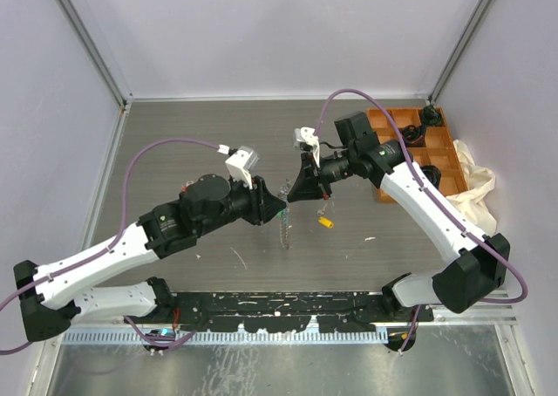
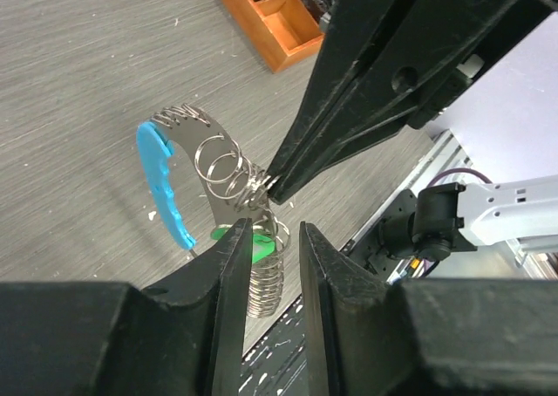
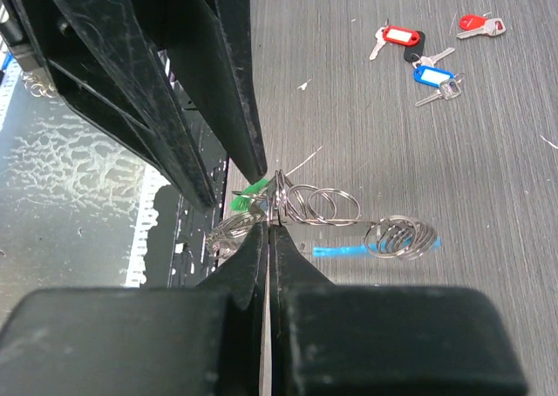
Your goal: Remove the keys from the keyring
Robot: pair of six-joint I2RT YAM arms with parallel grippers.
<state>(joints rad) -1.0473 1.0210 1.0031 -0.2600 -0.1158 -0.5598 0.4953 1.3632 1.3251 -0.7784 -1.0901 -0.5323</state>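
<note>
The job looks partly done. In the upper right of the right wrist view, two red keys (image 3: 399, 37) and a blue key (image 3: 433, 73) lie loose on the worktop (image 3: 488, 169), well apart from the keyring (image 2: 228, 180). The keyring is held up off the worktop at the centre of the frame, between the two arms. Its light-blue plastic piece (image 2: 161, 182) hangs at the left of the left wrist view. A green key (image 3: 253, 189) is still among the coils, so at least that one remains to come off. Whether more keys hide in the coils cannot be told. The right gripper (image 3: 270, 226) has its fingers closed on the keyring's wire near the middle of the coils. The left gripper (image 2: 272, 230) has its fingers a little apart, with the green head and a coil in the gap; whether they press on either cannot be told. By my reading, what is left is working the green key off the keyring.
</note>
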